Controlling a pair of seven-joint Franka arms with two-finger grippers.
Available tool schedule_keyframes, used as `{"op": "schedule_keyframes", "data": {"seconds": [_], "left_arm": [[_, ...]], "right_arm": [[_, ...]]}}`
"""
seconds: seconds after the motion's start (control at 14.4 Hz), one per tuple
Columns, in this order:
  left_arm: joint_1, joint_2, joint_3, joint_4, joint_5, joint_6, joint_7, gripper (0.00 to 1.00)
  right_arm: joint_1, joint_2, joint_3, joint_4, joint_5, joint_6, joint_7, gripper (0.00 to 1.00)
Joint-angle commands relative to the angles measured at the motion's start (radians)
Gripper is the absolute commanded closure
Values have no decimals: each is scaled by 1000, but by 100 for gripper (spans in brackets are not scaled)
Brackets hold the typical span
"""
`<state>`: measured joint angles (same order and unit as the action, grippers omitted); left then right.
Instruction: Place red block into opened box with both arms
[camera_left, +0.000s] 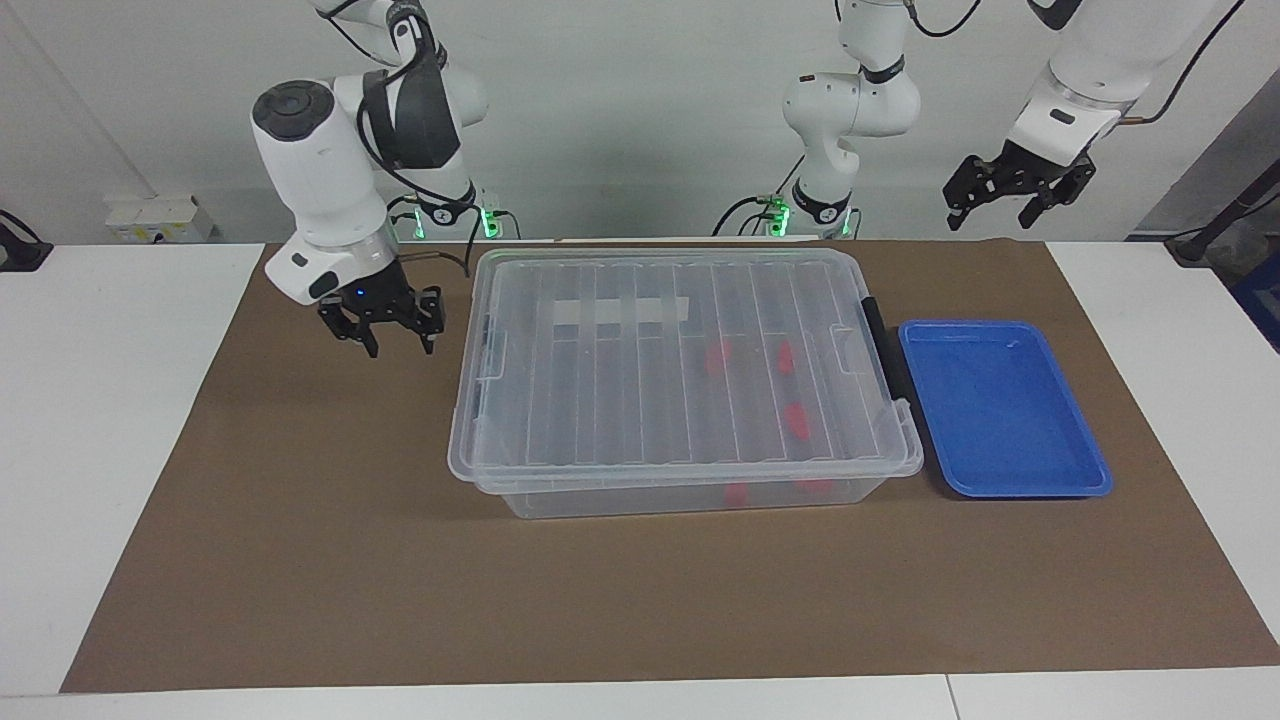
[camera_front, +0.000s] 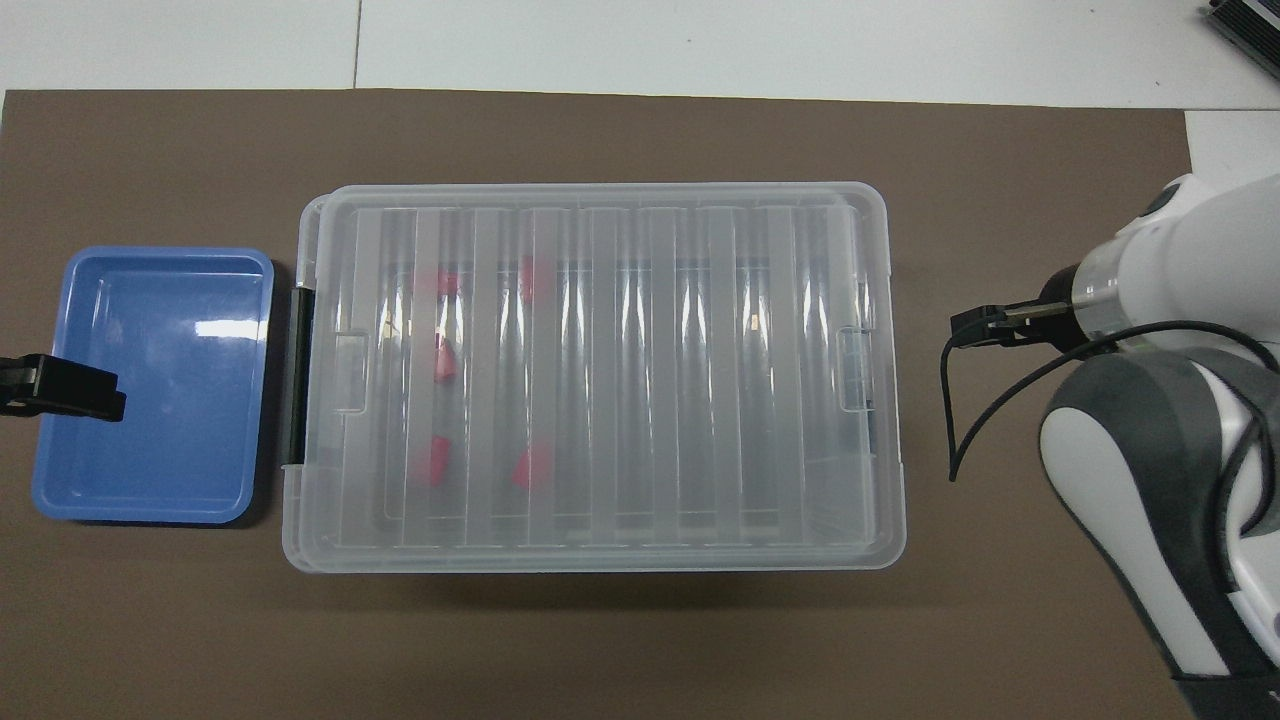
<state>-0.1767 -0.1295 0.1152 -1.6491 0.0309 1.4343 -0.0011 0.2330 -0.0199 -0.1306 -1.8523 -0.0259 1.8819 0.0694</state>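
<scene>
The box (camera_left: 690, 470) is a large clear bin standing mid-table with its ribbed lid (camera_front: 650, 380) lying flat on it. Several red blocks (camera_left: 716, 357) (camera_front: 445, 362) show through the lid, all inside, toward the end with the black handle (camera_left: 880, 340). My right gripper (camera_left: 400, 345) hangs open and empty over the brown mat, beside the box's other end and apart from it. My left gripper (camera_left: 995, 205) waits open and empty, high over the table's edge near the blue tray; only its tip (camera_front: 60, 390) shows in the overhead view.
A shallow blue tray (camera_left: 1000, 400) (camera_front: 150, 380) sits empty beside the handle end of the box, toward the left arm's end. A brown mat (camera_left: 300, 560) covers the table around both.
</scene>
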Motion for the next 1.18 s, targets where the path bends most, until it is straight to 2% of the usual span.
{"op": "schedule_keyframes", "data": {"seconds": [0.0,0.28,0.62,0.9,1.11], "left_arm": [[-1,-19,6,-15,-12,0,-11,0],[-1,-21,4,-17,-12,0,-11,0],[-1,-19,6,-15,-14,0,-11,0],[-1,-21,6,-15,-12,2,-11,0],[-1,-19,6,-15,-12,0,-11,0]], "right_arm": [[-27,-3,6,60,-16,-64,3,0],[-69,-23,5,142,-2,-199,49,0],[-93,-28,-52,226,33,-363,56,0],[-72,-28,-81,236,27,-382,44,0],[-105,-32,-38,237,14,-409,43,0]]}}
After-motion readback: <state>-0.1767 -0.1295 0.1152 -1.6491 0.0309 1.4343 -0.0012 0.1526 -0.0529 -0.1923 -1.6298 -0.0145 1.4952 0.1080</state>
